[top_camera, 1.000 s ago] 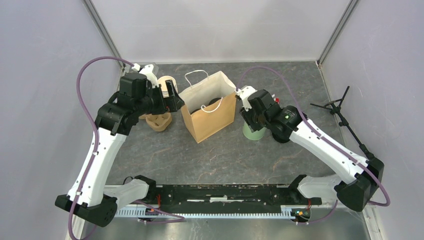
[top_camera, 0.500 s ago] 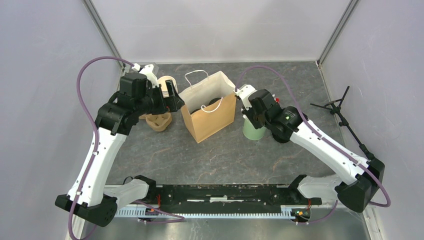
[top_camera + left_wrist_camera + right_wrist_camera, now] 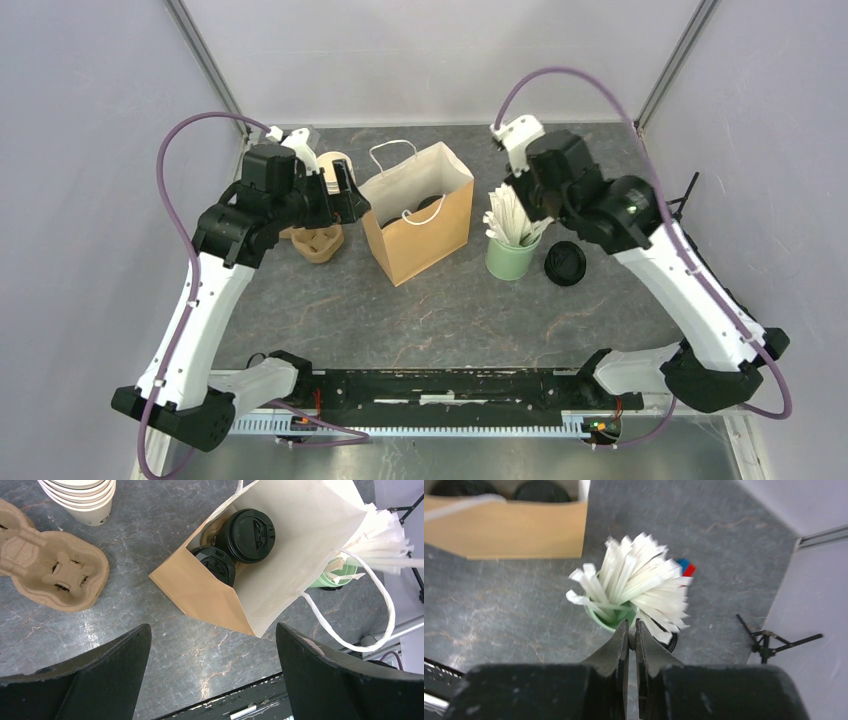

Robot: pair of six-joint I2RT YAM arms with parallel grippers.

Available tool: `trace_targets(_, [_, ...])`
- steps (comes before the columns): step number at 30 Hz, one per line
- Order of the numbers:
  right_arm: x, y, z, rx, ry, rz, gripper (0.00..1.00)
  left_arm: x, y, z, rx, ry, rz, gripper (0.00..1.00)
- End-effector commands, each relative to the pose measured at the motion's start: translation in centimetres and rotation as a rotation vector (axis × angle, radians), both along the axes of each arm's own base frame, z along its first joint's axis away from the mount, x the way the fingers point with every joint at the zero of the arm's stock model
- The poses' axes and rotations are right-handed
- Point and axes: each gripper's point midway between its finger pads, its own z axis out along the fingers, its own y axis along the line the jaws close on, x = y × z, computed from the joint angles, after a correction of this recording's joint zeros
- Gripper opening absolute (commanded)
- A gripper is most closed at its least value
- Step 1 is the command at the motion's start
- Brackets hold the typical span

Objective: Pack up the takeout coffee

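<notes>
Right gripper [image 3: 631, 625]: fingers nearly together, a stick between them, over sticks [image 3: 634, 580] in green cup [image 3: 510, 262]. Left gripper [image 3: 212, 627]: spread wide, empty, near the 9 o'clock side of the bag [image 3: 300, 540]. Bag holds two coffees [image 3: 249, 528], side by side, upright, lids up. Green cup at bag's 3 o'clock. Loose lid [image 3: 565, 264] at cup's 3 o'clock.

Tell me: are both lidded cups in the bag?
Yes, one cup and a second cup show their black lids inside the open bag.
</notes>
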Motion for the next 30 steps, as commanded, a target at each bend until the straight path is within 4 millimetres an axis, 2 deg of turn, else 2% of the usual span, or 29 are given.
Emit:
trace_targets(1, [-1.2,-2.8,7.0,0.029,-0.084,-0.075,0.1,0.8,-0.5,0.9,-0.009,-0.048,-0.034,1.0])
trace_targets(4, [-1.6,-2.6,12.2,0.221,-0.19,-0.111,0.09,0.8,-0.4,1.0,0.0,-0.055,-0.032,1.0])
trace_targets(6, [-1.7,-2.4,14.3,0.331,-0.245,-0.129,0.09,0.8,-0.4,1.0,0.002,-0.057,-0.035,1.0])
trace_targets(10, [-1.8,-1.4,16.8,0.504,-0.321,-0.11,0.09,0.8,-0.5,1.4,-0.003,-0.062,-0.04,1.0])
trace_targets(17, [-1.7,-0.8,21.1,0.651,-0.452,-0.073,0.11,0.5,0.3,1.9,0.019,-0.081,-0.021,1.0])
trace_targets(20, [-1.3,0.5,21.1,0.682,-0.459,-0.032,0.15,0.4,0.4,2.4,0.018,-0.097,-0.014,1.0])
trace_targets(24, [-1.0,3.6,19.6,0.736,-0.389,0.049,0.16,0.2,0.9,2.8,0.022,-0.115,0.008,1.0])
trace_targets(30, [-0.7,7.7,19.2,0.852,-0.351,0.178,0.16,-0.1,1.1,2.8,0.02,-0.121,0.013,1.0])
